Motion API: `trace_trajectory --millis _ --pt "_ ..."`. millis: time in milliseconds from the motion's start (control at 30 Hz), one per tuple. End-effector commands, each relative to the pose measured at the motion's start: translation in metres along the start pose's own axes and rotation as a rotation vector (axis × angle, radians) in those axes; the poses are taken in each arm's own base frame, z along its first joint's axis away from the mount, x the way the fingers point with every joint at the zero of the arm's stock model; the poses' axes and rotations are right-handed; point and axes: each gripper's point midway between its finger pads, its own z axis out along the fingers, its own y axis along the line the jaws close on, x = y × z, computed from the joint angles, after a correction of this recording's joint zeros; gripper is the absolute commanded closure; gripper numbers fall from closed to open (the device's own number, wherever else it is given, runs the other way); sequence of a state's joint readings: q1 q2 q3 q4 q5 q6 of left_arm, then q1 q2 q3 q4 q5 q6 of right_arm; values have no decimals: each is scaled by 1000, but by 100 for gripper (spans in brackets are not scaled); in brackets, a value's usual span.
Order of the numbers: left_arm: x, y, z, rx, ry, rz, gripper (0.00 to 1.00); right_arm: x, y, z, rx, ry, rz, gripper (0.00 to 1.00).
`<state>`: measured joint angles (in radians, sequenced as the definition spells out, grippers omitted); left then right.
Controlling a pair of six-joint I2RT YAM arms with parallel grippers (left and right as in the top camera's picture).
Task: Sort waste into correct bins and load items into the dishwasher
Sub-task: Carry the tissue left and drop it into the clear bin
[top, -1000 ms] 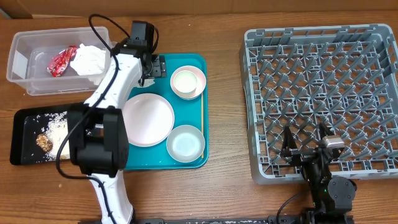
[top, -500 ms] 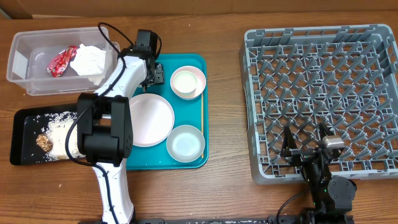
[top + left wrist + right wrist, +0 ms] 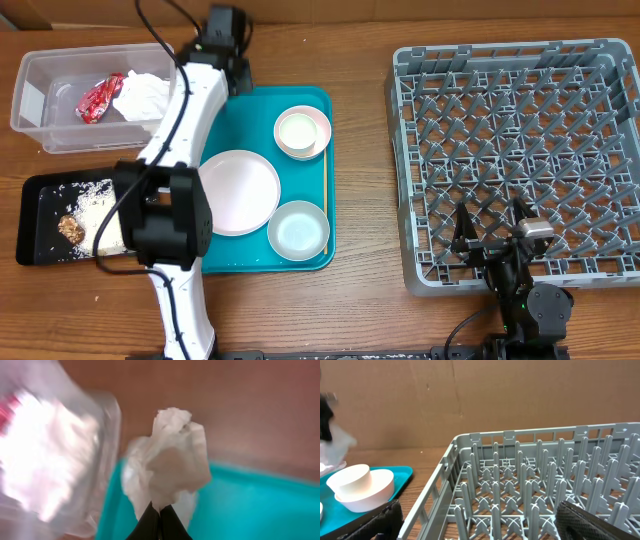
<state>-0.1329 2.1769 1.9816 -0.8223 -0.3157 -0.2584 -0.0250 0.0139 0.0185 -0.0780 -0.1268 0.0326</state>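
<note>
Left gripper [image 3: 160,519] is pinched shut on a crumpled napkin [image 3: 172,460], at the teal tray's [image 3: 300,178] far-left corner, beside the clear tub [image 3: 35,105]. Right gripper [image 3: 477,515] has its jaws spread wide, at the near edge of the dish rack [image 3: 520,130], right of the tray. Pink plate [image 3: 238,192], near bowl [image 3: 298,228] and far bowl [image 3: 305,135] sit on the tray. Black tray [image 3: 35,215] with rice [image 3: 95,205] is left of it.

Bright, even light from above leaves only soft shadows along the teal tray [image 3: 300,175] in the sharp overhead view, while the left wrist view is motion-blurred, the clear tub [image 3: 75,460] left of the tray smeared white, the crumpled napkin [image 3: 172,465] over it soft
</note>
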Motion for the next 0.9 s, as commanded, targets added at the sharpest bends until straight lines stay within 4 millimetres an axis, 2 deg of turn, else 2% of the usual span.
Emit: trace_trajectory --millis 0,67,133,300,433,467,533,600,633,733,867 --pt "-73 30 -85 -5 -238 -107 96 1 -1 0 4 -6 -4 0" --pt "-88 49 -99 -44 -297 -145 96 1 -1 0 4 -7 -4 0" --pt "-95 69 -102 -77 -320 -176 96 1 -1 0 4 -7 -4 0" --pt "-87 129 -82 -163 -263 -243 96 1 -1 0 4 -7 -4 0" --pt "-77 167 -62 -216 -215 -291 93 1 -1 0 4 -7 -4 0" --pt "-76 173 -59 -220 -210 -299 87 1 -1 0 4 -7 -4 0" --pt "-71 185 -47 -223 -184 -315 65 1 -1 0 4 -7 -4 0" --pt "-64 191 -40 -212 -152 -322 13 1 -1 0 4 -7 -4 0" --pt "-61 193 -37 -207 -140 -323 0 1 -1 0 4 -6 -4 0" --pt "-55 193 -38 -197 -114 -323 0 1 -1 0 4 -6 -4 0" --pt "-55 192 -59 -188 -124 -364 0 1 -1 0 4 -7 -4 0"
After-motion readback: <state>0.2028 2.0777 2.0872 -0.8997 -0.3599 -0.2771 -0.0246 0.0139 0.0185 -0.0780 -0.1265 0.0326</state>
